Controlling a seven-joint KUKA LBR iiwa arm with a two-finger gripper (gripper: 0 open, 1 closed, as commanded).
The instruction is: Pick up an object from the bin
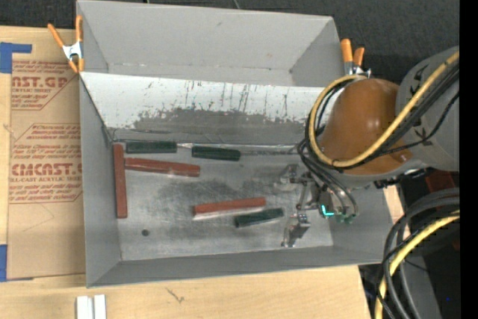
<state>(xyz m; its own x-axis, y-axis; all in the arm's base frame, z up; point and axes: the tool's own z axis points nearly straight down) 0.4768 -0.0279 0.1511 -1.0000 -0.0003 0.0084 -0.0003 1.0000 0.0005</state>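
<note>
We see a bin of grey sheet metal, its side walls matt and smooth. The sloped back wall is scratched, with dark streaks and speckling along its lower edge. The floor is scuffed, with dull rubbed patches toward the middle and paler bare metal near the front edge. The red-brown sticks by the left wall and mid-floor look smooth and matt, and the dark green sticks near the back edge carry a faint sheen. We cannot tell whether they are plastic or painted wood. At the right wall, the arm's orange cover looks like smooth, glossy plastic, and the yellow-and-black cables have a smooth sheath.
</note>
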